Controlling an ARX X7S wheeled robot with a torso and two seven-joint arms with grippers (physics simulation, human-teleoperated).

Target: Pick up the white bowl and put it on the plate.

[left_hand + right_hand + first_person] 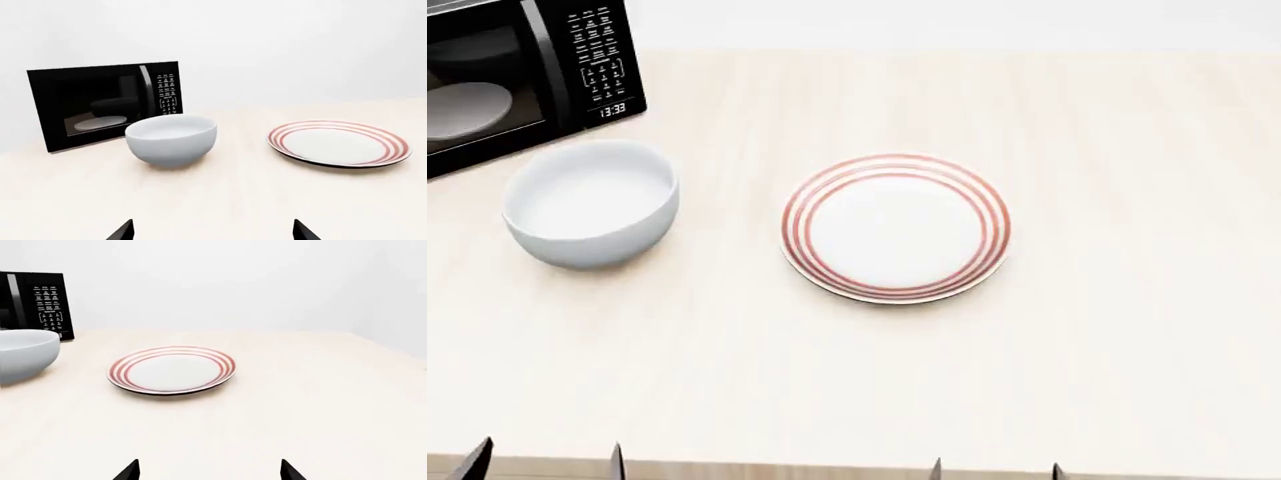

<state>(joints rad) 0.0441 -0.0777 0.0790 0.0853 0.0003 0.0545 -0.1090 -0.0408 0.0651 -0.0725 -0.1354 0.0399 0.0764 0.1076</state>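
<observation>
The white bowl stands upright and empty on the pale wooden table, left of centre, just in front of the microwave; it also shows in the left wrist view and at the edge of the right wrist view. The plate with red rings lies flat at the table's middle, empty, to the bowl's right, seen too in both wrist views. My left gripper is open and empty at the near table edge, short of the bowl. My right gripper is open and empty at the near edge, short of the plate.
A black microwave stands at the back left, close behind the bowl, with a pale disc inside. The table stretches wide to the right of the plate. A white wall lies behind.
</observation>
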